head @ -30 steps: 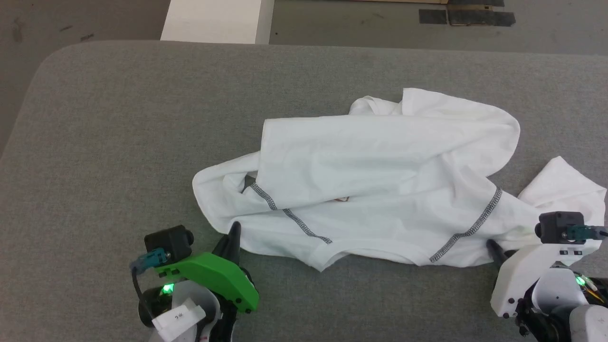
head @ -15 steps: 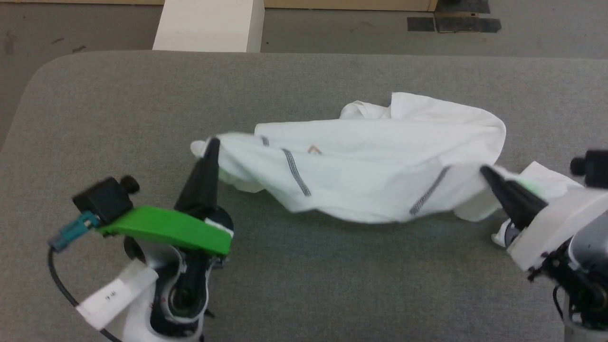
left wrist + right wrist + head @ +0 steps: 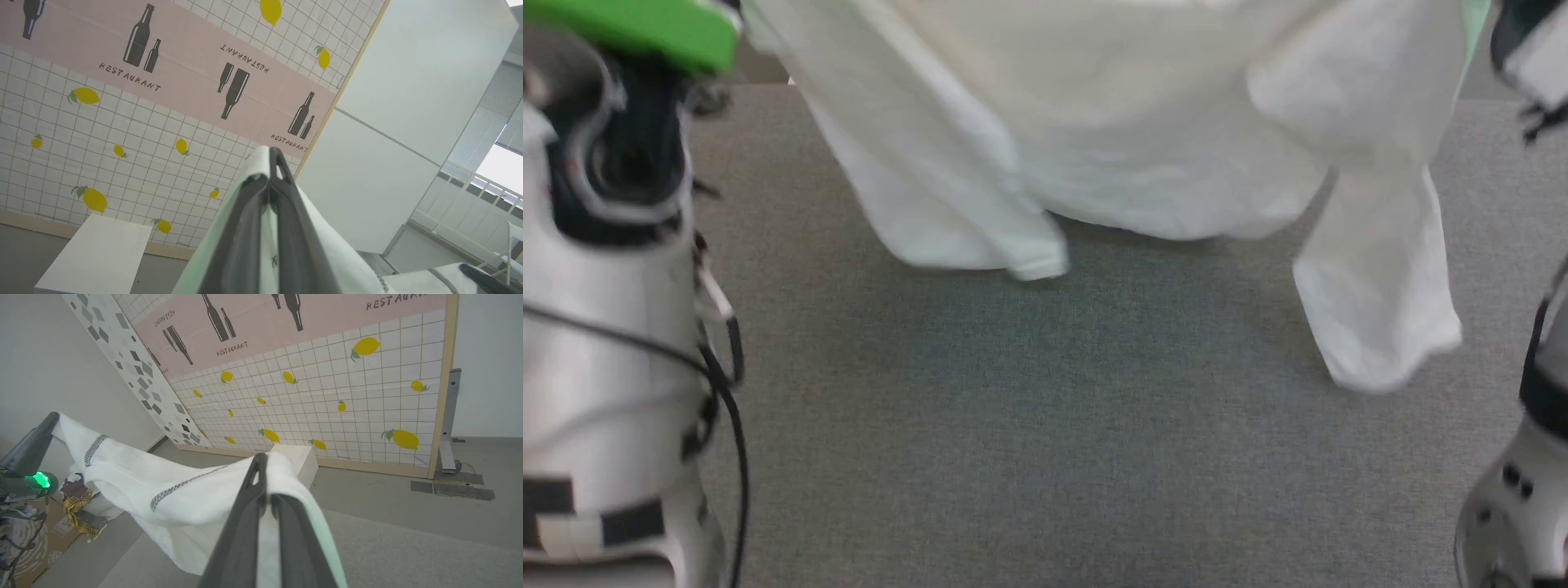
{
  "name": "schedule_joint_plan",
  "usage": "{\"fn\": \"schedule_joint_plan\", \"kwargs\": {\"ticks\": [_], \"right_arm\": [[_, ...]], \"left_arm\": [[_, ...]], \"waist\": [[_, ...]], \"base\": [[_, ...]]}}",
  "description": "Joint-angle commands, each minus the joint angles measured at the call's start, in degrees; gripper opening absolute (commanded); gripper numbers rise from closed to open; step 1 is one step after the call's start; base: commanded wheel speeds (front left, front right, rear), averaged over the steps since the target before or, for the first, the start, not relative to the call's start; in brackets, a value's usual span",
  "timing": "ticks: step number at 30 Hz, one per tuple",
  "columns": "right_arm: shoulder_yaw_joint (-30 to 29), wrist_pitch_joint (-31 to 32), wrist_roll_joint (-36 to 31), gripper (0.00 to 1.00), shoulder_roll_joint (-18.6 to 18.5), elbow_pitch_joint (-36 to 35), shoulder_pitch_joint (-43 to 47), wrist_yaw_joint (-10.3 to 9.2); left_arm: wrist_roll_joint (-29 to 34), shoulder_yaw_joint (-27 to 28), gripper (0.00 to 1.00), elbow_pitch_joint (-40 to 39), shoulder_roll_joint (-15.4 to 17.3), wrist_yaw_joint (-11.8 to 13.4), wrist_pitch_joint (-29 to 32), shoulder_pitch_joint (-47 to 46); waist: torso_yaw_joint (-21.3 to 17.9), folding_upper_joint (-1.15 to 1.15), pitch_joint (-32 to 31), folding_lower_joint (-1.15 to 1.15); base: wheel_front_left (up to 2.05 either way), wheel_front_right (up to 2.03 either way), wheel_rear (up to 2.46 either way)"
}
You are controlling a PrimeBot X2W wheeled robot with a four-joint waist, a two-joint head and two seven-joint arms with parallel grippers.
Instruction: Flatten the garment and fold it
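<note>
White garment hangs over grey table — lemon-patterned wall beyond.

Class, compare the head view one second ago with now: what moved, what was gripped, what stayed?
The left tool and right tool, shut on the garment, rose and lifted it up from the grey table; it now hangs stretched between them, sleeves dangling. The table itself stayed put.

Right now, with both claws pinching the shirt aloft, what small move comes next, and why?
Probably spread the left claw and right claw apart: the garment sags slack between them, sleeves dangling over the table, so tension should flatten it before lowering.
</note>
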Motion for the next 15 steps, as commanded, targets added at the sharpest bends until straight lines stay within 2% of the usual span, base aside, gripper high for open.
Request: {"fn": "schedule_joint_plan", "kwargs": {"ticks": [1,7,10,15], "right_arm": [[-0.64,0.13,-1.02,0.0,0.17,2.63,-3.4,-0.09],[-0.8,-3.3,-5.69,0.0,0.37,15.81,-18.39,-0.09],[-0.45,-8.45,-8.57,0.0,0.38,22.37,-26.07,-0.09],[1.42,-17.92,-11.44,0.0,0.39,30.21,-36.28,-0.09]], "left_arm": [[1.38,-0.2,0.0,2.54,0.91,0.22,0.25,-3.41],[6.22,-1.78,0.0,15.67,3.5,0.7,-0.57,-16.87],[8.65,-2.3,0.0,21.26,4.22,1.19,-2.59,-23.16],[12.33,-3.02,0.0,26.2,5.17,1.27,-8.03,-31.46]], "waist": [[0.16,0.0,1.64,0.0],[0.21,0.0,6.63,0.0],[-0.1,0.0,9.56,0.0],[-0.34,0.0,13.69,0.0]], "base": [[0.0,0.0,0.0],[0.0,0.0,0.0],[0.0,0.0,0.0],[0.0,0.0,0.0]]}}
